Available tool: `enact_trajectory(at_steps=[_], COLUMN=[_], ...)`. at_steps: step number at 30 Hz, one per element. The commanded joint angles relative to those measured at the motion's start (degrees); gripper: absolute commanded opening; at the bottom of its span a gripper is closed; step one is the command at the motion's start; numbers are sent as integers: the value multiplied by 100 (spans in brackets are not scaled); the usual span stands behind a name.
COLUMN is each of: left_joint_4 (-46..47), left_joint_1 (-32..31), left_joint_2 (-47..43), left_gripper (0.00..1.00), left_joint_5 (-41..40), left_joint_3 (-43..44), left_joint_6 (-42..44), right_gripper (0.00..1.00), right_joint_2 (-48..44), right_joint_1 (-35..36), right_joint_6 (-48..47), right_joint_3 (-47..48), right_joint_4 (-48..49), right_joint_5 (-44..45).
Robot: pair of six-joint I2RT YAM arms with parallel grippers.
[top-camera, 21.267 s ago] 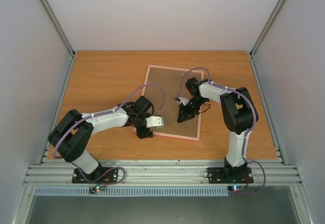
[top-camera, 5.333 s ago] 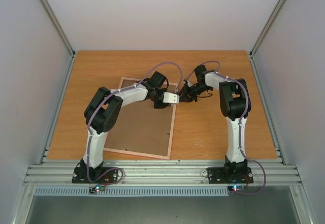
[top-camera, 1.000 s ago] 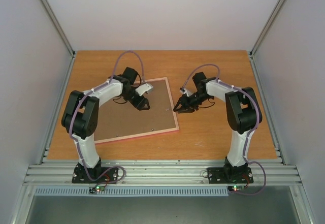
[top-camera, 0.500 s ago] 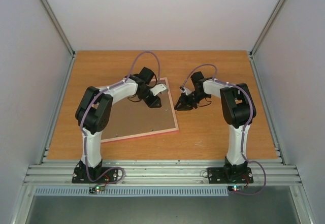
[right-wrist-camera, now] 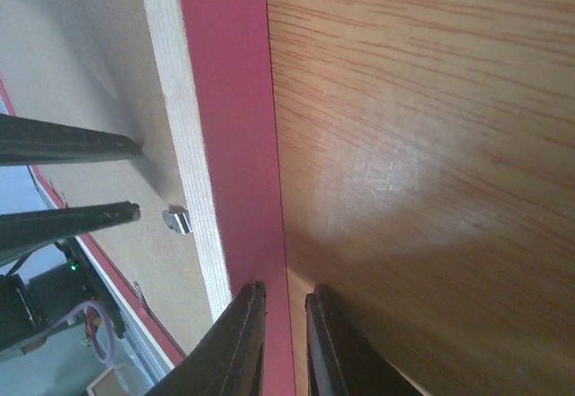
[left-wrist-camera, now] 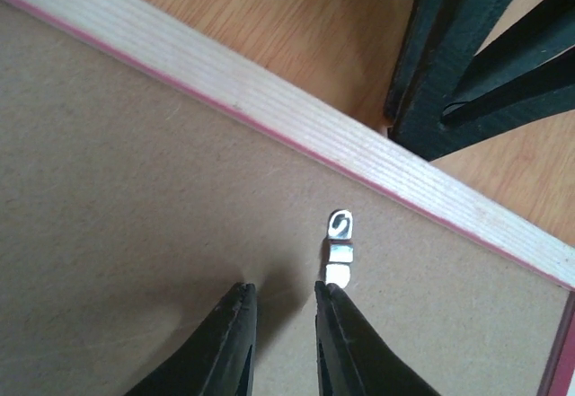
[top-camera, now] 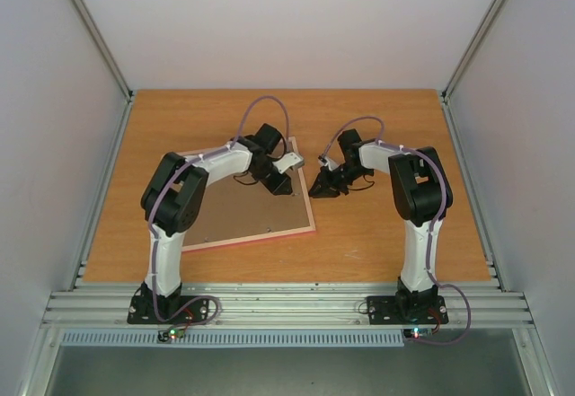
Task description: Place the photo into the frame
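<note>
Top external view shows no photo anywhere. It is judged to lie under the brown backing board, though this cannot be confirmed. The frame lies face down in the middle of the table, somewhat nearer the left edge than the right. What is left, by judgement, is securing the board.

Left wrist view shows a small metal tab on the board beside the frame's rail. It sits just beyond the left gripper, whose fingers are drawn nearly together on nothing. The right gripper, likewise nearly closed and empty, sits at the frame's outer right edge. Whether it touches the frame cannot be told.
</note>
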Motion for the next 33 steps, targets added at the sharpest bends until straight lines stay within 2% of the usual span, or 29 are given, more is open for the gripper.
enact_trajectory(at_steps=[1, 14, 21, 25, 29, 33], left_joint_4=[138, 208, 364, 616, 1107, 1316], left_joint_1=[-174, -633, -685, -442, -246, -239], left_joint_2=[181, -56, -257, -616, -1197, -1226], left_gripper=[20, 15, 14, 15, 19, 20], left_joint_5=[-16, -134, 542, 708, 193, -129], left_joint_3=[-144, -734, -887, -1064, -1458, -1455], left_joint_6=[-78, 502, 572, 407, 474, 709], right_gripper=[15, 15, 15, 17, 20, 23], right_joint_2=[78, 53, 91, -15, -286, -480], right_joint_1=[36, 19, 19, -5, -57, -61], right_joint_6=[41, 43, 124, 3, -113, -60], right_joint_3=[-100, -226, -216, -233, -355, -504], right_joint_4=[69, 141, 200, 95, 71, 175], right_joint_5=[-265, -518, -558, -524, -521, -620])
